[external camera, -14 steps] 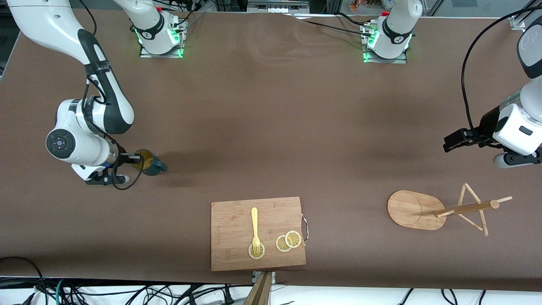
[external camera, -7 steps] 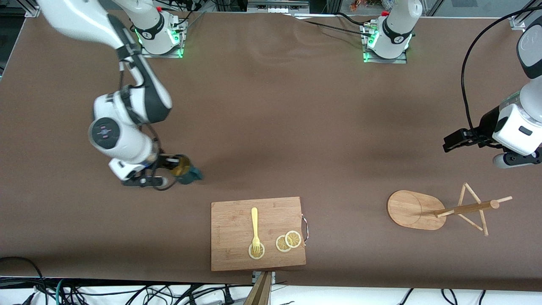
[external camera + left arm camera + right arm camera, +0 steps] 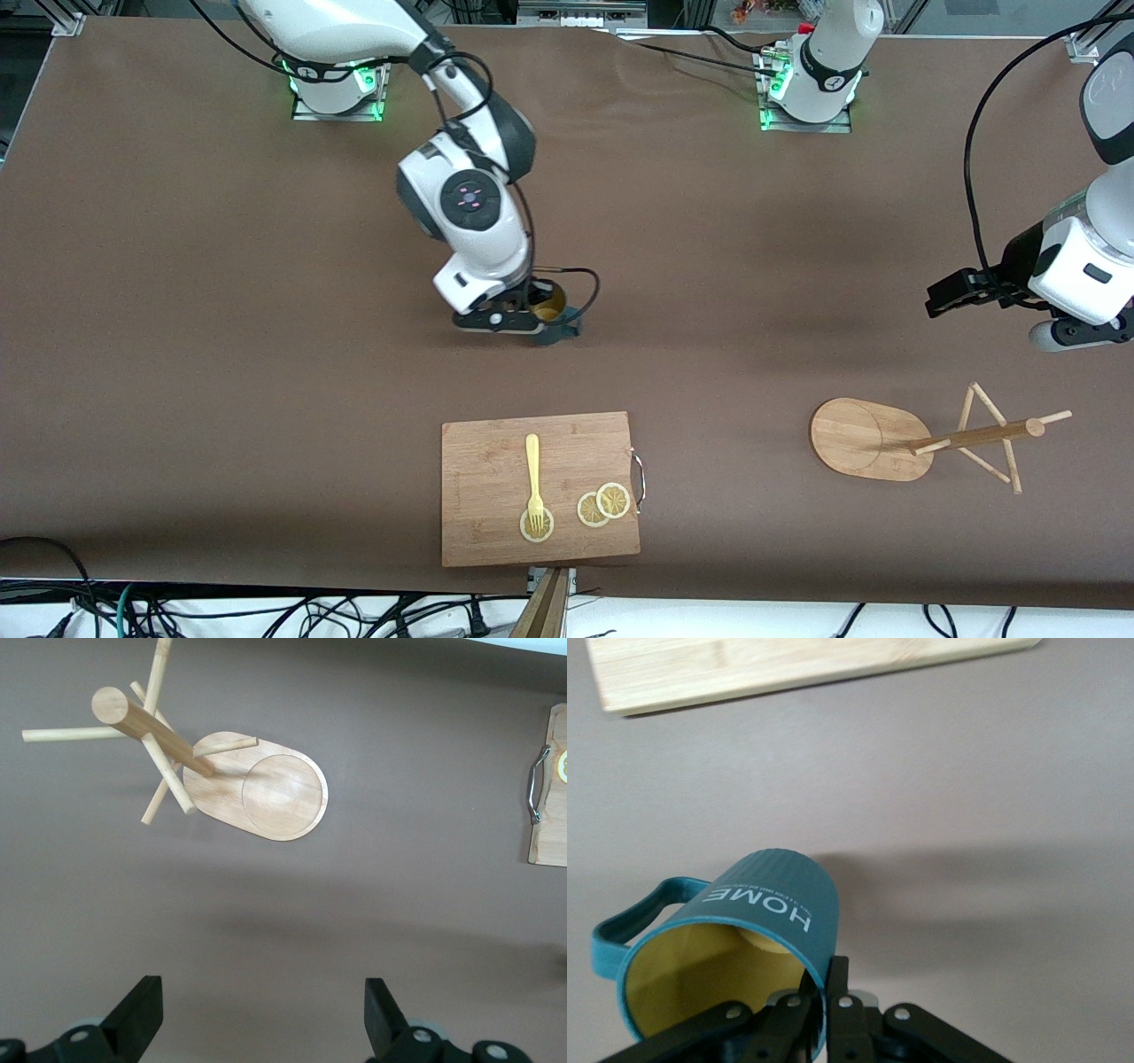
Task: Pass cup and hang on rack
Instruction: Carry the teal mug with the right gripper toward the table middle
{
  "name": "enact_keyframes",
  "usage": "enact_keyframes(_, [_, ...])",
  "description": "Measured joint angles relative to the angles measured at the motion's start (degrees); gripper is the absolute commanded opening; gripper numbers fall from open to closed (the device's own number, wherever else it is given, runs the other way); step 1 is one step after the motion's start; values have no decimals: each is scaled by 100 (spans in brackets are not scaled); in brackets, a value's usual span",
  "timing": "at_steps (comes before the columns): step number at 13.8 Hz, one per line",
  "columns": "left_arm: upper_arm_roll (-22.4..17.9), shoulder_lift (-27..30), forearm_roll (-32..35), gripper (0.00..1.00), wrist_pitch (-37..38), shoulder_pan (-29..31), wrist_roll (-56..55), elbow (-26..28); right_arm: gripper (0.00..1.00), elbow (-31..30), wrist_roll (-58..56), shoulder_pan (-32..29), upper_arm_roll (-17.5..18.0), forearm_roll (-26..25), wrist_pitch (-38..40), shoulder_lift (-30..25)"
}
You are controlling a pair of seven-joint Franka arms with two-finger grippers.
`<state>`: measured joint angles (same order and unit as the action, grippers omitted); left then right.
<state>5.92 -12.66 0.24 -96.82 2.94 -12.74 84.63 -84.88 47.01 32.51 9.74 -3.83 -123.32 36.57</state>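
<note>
Right pincer (image 3: 542, 321) pinches the ribbed teal cup (image 3: 556, 316) by its glossy yellow-lined rim, up over mid-surface; left pincer (image 3: 941, 297) waits wide open above the pale bamboo rack (image 3: 873, 440) near the surface's front edge

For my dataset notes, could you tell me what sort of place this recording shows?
Most likely a robotics lab staged as a kitchen: two bench-mounted arms on a brown-covered table, loose cables along its edge, and props such as a cutting board, a mug rack and a cup.
</note>
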Motion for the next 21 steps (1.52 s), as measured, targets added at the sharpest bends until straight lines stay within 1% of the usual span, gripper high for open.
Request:
enact_keyframes(3, [129, 2, 0, 100, 359, -6, 0, -5, 0, 425, 205, 451, -7, 0, 15, 402])
enact_keyframes(5, [186, 1, 0, 100, 525, -10, 0, -5, 0, 505, 255, 679, -10, 0, 22, 538])
enact_keyframes(9, [186, -57, 1, 100, 556, -6, 0, -4, 0, 622, 602, 1010, -8, 2, 16, 773])
enact_keyframes(10, [181, -82, 1, 100, 556, 1, 0, -3, 9, 653, 635, 1066, -8, 2, 9, 838])
enact_keyframes(11, [174, -98, 1, 100, 559, 6, 0, -3, 69, 688, 657, 1109, -8, 2, 2, 901])
enact_keyframes(12, [170, -106, 1, 100, 574, 8, 0, -3, 100, 710, 673, 1140, -8, 3, -4, 950])
enact_keyframes(14, [163, -110, 1, 100, 677, 21, 0, -5, 100, 766, 684, 1162, -8, 4, -5, 986])
enact_keyframes(16, [168, -109, 45, 100, 905, 24, 0, -9, 100, 989, 685, 1154, -20, 5, 80, 987])
enact_keyframes(17, [193, -107, 168, 100, 1023, 15, 0, -11, 100, 1187, 683, 1139, -31, 5, 260, 984])
enact_keyframes(19, [271, -100, 375, 100, 1123, -33, 4, -15, 100, 1687, 550, 1060, -48, 5, 898, 965])
enact_keyframes(21, [284, -82, 422, 100, 1145, -70, 4, -15, 100, 2098, 22, 911, -89, 4, 1603, 897])
